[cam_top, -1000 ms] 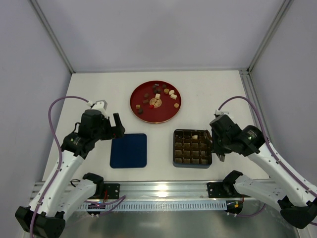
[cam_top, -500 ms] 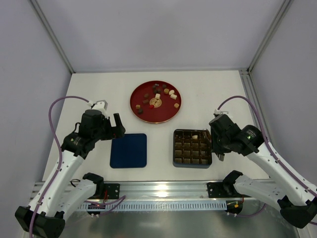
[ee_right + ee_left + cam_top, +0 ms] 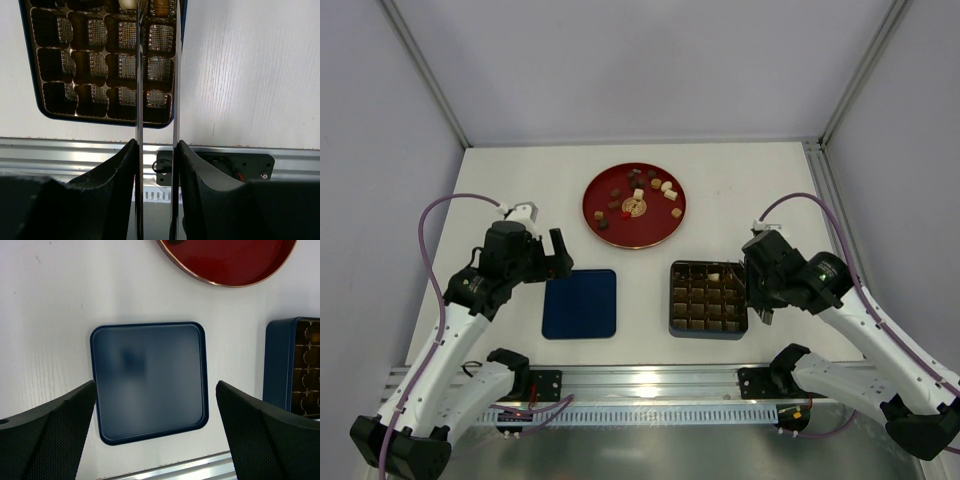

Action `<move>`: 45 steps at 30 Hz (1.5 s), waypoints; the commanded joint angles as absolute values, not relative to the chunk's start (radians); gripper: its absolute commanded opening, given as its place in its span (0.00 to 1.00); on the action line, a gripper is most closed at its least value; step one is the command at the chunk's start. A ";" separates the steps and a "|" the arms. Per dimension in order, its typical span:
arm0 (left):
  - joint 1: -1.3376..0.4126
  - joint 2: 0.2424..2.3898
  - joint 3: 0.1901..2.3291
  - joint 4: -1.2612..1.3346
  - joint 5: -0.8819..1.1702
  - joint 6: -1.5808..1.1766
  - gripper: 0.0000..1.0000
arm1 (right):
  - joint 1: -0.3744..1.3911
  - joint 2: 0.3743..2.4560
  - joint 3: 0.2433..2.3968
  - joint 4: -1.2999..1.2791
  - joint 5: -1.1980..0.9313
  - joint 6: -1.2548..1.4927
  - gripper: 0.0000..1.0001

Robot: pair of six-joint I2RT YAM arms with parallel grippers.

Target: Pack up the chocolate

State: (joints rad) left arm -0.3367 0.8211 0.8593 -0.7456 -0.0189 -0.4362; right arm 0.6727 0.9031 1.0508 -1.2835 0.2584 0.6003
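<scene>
Several small chocolates point(image 3: 640, 193), dark, light brown and cream, lie on the red plate point(image 3: 592, 213) at the back. The brown gridded tray point(image 3: 708, 300) sits in its blue box at the front right. It holds a cream piece point(image 3: 714, 277) at its far edge, and a light-brown piece point(image 3: 161, 7) shows beside it. My right gripper point(image 3: 752, 290) point(image 3: 156, 145) holds metal tongs point(image 3: 138, 75) whose blades reach over the tray's right column point(image 3: 90, 55). My left gripper point(image 3: 560, 255) point(image 3: 155, 390) is open and empty above the dark-blue lid point(image 3: 150, 375).
The blue lid point(image 3: 580, 303) lies flat at the front left of the tray. The plate's rim point(image 3: 235, 260) and the box's side point(image 3: 277, 365) show in the left wrist view. An aluminium rail point(image 3: 650, 382) runs along the near table edge.
My right gripper has opened slightly over the tray's right edge. The left arm and all objects have not moved.
</scene>
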 commanded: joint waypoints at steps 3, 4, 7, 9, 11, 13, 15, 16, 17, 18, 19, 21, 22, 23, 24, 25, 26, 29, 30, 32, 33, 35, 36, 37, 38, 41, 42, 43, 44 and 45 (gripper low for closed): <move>-0.341 0.821 0.859 -0.729 -0.025 -0.422 1.00 | 0.672 0.926 1.134 -1.270 0.261 0.581 0.40; -0.342 0.819 0.859 -0.729 -0.025 -0.422 1.00 | 0.672 0.939 1.147 -1.270 0.255 0.577 0.40; -0.341 0.818 0.859 -0.729 -0.026 -0.420 1.00 | 0.672 0.989 1.198 -1.255 0.250 0.548 0.40; -0.341 0.821 0.859 -0.730 -0.023 -0.420 1.00 | 0.672 1.034 1.261 -1.244 0.252 0.528 0.40; -0.341 0.822 0.859 -0.729 -0.022 -0.422 1.00 | 0.670 1.113 1.337 -1.221 0.244 0.486 0.40; -0.341 0.825 0.859 -0.729 -0.021 -0.420 1.00 | 0.657 1.169 1.394 -1.207 0.235 0.453 0.40; -0.341 0.827 0.861 -0.729 -0.021 -0.422 1.00 | 0.643 1.259 1.469 -1.174 0.206 0.413 0.40; -0.341 0.825 0.861 -0.730 -0.021 -0.422 1.00 | 0.631 1.293 1.492 -1.149 0.193 0.402 0.40; -0.341 0.825 0.861 -0.729 -0.020 -0.422 1.00 | 0.627 1.348 1.537 -1.138 0.186 0.381 0.40; -0.341 0.825 0.861 -0.729 -0.021 -0.422 1.00 | 0.621 1.383 1.561 -1.132 0.173 0.373 0.40; -0.341 0.825 0.861 -0.729 -0.021 -0.422 1.00 | 0.614 1.414 1.584 -1.120 0.166 0.362 0.40; -0.341 0.828 0.861 -0.729 -0.021 -0.422 1.00 | 0.603 1.500 1.637 -1.100 0.146 0.339 0.40; -0.341 0.827 0.861 -0.729 -0.020 -0.420 1.00 | 0.597 1.525 1.652 -1.091 0.135 0.331 0.40; -0.341 0.828 0.861 -0.729 -0.021 -0.422 1.00 | 0.585 1.558 1.686 -1.085 0.127 0.327 0.39; -0.341 0.828 0.859 -0.729 -0.021 -0.420 1.00 | 0.581 1.607 1.703 -1.078 0.123 0.315 0.40; -0.341 0.828 0.861 -0.729 -0.021 -0.422 1.00 | 0.577 1.635 1.721 -1.069 0.120 0.310 0.40; -0.342 0.828 0.859 -0.729 -0.020 -0.420 1.00 | 0.571 1.661 1.759 -1.068 0.117 0.305 0.40; -0.342 0.827 0.859 -0.730 -0.020 -0.422 1.00 | 0.551 1.764 1.848 -1.061 0.120 0.278 0.40; -0.344 0.827 0.859 -0.729 -0.020 -0.422 1.00 | 0.539 1.791 1.873 -1.066 0.118 0.273 0.39; -0.344 0.828 0.859 -0.729 -0.021 -0.420 1.00 | 0.531 1.853 1.923 -1.060 0.112 0.256 0.40; -0.344 0.830 0.859 -0.729 -0.021 -0.422 1.00 | 0.522 1.871 1.940 -1.061 0.113 0.250 0.39; -0.344 0.831 0.859 -0.729 -0.021 -0.420 1.00 | 0.511 1.917 1.989 -1.060 0.118 0.236 0.40; -0.345 0.831 0.859 -0.729 -0.020 -0.420 1.00 | 0.505 1.933 2.005 -1.060 0.111 0.232 0.40; -0.345 0.831 0.861 -0.729 -0.020 -0.420 1.00 | 0.494 1.951 2.019 -1.063 0.104 0.229 0.40; -0.345 0.834 0.861 -0.729 -0.020 -0.420 1.00 | 0.489 1.976 2.038 -1.060 0.100 0.216 0.39; -0.345 0.834 0.859 -0.729 -0.018 -0.420 1.00 | 0.474 2.006 2.071 -1.052 0.103 0.196 0.40; -0.345 0.834 0.858 -0.729 -0.021 -0.420 1.00 | 0.471 2.022 2.075 -1.048 0.095 0.193 0.40; -0.345 0.838 0.859 -0.729 -0.021 -0.419 1.00 | 0.463 2.026 2.080 -1.045 0.089 0.189 0.40; -0.345 0.836 0.859 -0.729 -0.021 -0.420 1.00 | 0.463 2.034 2.089 -1.045 0.087 0.184 0.40; -0.347 0.841 0.861 -0.729 -0.021 -0.419 1.00 | 0.463 2.045 2.094 -1.048 0.089 0.180 0.39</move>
